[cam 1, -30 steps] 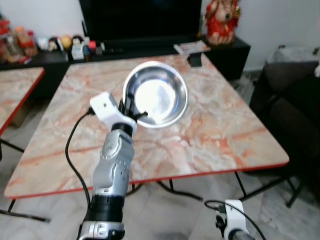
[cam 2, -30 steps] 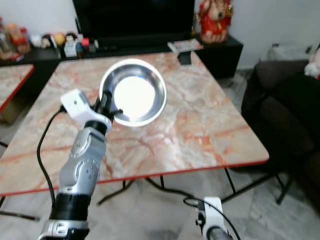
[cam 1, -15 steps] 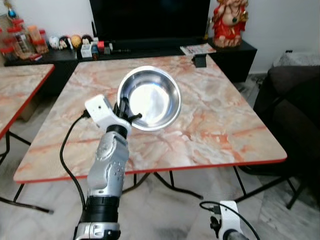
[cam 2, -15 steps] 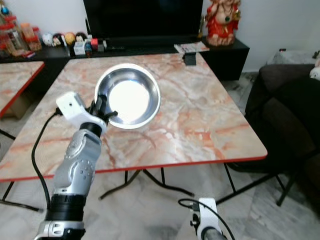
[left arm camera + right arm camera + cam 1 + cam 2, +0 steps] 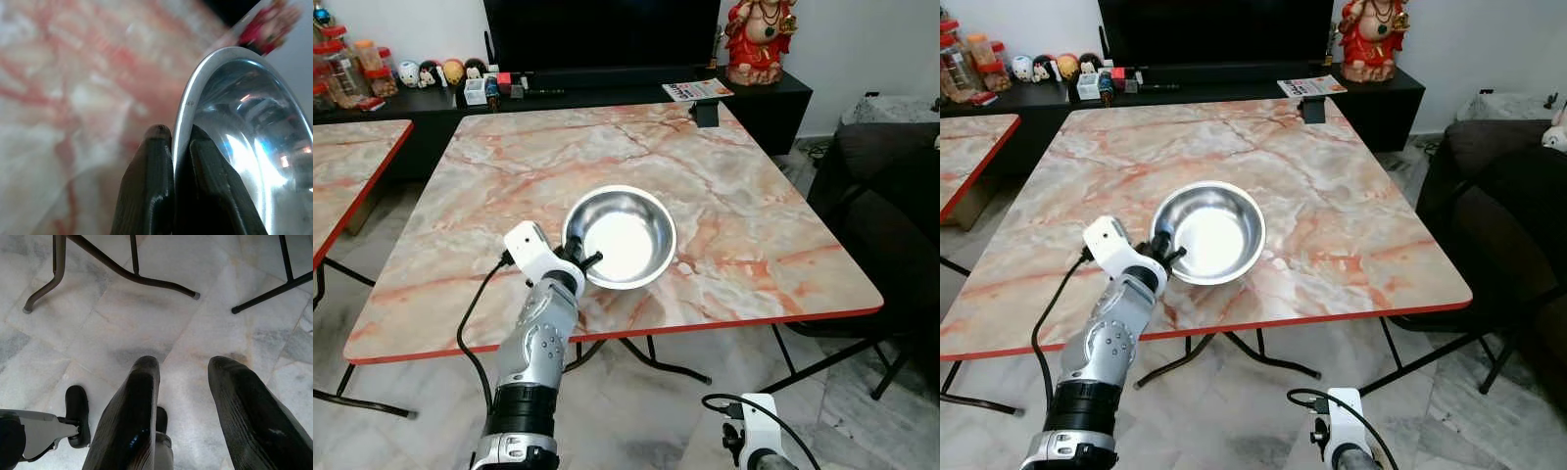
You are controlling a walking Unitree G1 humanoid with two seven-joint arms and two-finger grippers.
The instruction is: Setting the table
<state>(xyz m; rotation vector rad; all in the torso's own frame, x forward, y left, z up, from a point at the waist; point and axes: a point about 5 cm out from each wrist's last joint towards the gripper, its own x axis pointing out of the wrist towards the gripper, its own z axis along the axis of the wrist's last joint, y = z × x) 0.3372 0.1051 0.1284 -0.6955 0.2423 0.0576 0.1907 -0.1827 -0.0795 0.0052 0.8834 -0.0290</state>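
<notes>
A shiny steel bowl [image 5: 622,237] sits low over the marble table [image 5: 754,225], near its front edge. My left gripper [image 5: 576,257] is shut on the bowl's near-left rim, and the left wrist view shows the rim [image 5: 188,105] pinched between the two black fingers [image 5: 151,176]. I cannot tell whether the bowl's base touches the tabletop. My right arm hangs low by the floor, its gripper [image 5: 183,396] open above grey floor tiles with nothing between its fingers.
A second marble table [image 5: 352,166] stands to the left. Behind the table is a black TV cabinet [image 5: 607,88] with small bottles, a booklet and a red figurine [image 5: 759,39]. A dark sofa [image 5: 891,186] is at the right. Table legs [image 5: 122,269] cross the floor near my right gripper.
The left arm has lowered the bowl from a raised, tilted pose down to low over the table near the front edge. The camera view has shifted slightly.
</notes>
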